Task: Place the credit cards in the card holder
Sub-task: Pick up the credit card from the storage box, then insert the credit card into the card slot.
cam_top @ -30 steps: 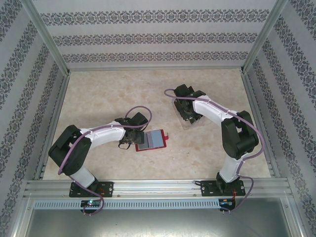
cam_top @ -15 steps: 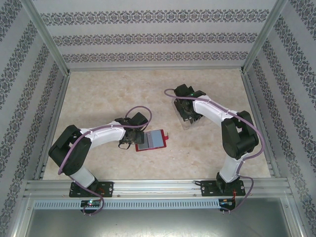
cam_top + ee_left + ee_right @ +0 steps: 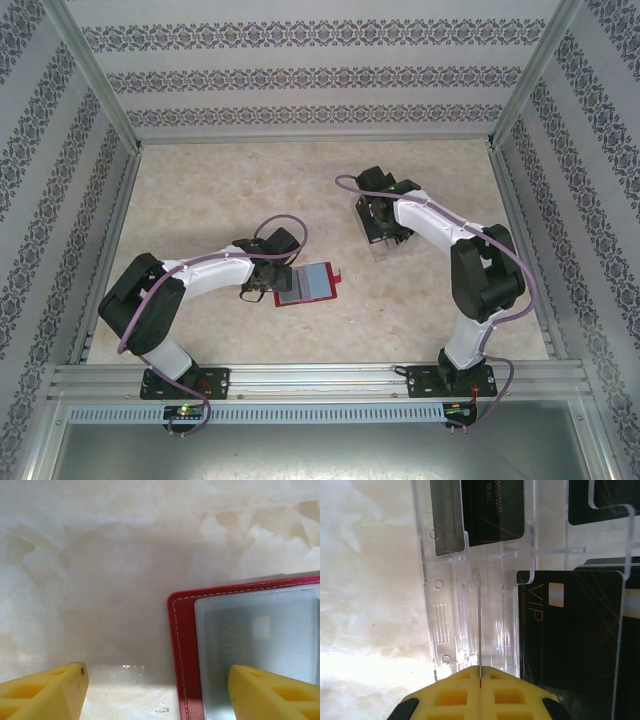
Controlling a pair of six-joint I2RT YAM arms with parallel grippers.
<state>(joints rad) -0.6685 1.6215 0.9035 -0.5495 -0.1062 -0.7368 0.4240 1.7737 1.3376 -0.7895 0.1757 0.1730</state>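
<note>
The gold-toned letters "VIP" are seen on a black card (image 3: 570,625) held in the clear plastic rack (image 3: 445,630), in the right wrist view. Small print on a second card (image 3: 492,510) cannot be read.

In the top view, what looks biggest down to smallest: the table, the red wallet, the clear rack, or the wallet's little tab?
1. table
2. wallet and rack: about alike; the right gripper hides part of the rack, so I won't rank them
3. tab
</note>
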